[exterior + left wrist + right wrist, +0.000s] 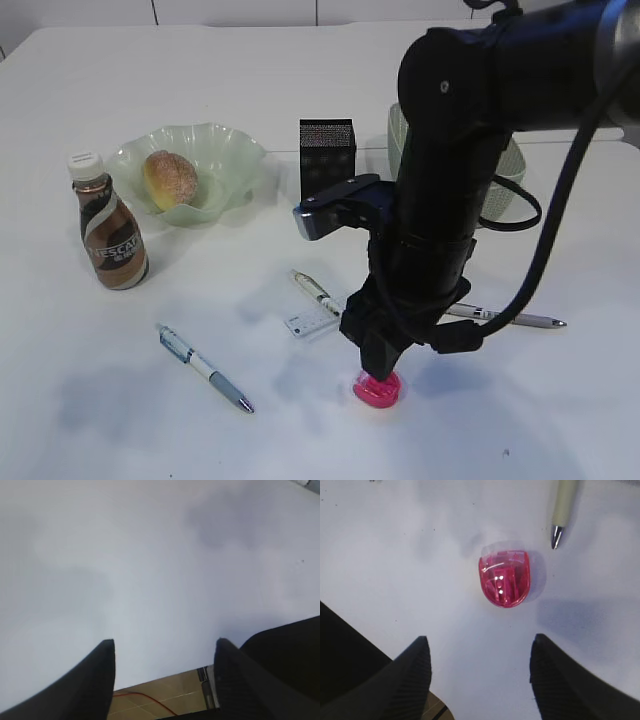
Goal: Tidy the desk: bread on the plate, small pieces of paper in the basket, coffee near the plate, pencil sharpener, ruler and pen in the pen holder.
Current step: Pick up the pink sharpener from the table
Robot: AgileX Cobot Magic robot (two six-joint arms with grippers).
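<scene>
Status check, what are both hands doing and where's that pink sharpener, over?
Right hand open, hovering over translucent pink plastic pencil sharpener, not touching. Left hand open, empty, above bare white desk. Pale pen tip beside sharpener, not between the fingers.

A pale wall (240, 10) runs along the far edge, split by thin dark vertical seams. Soft, even light falls from above, casting faint grey shadows. In the left wrist view, a strip of tan floor (160, 700) shows, crossed by a thin red cable (145, 700).
</scene>
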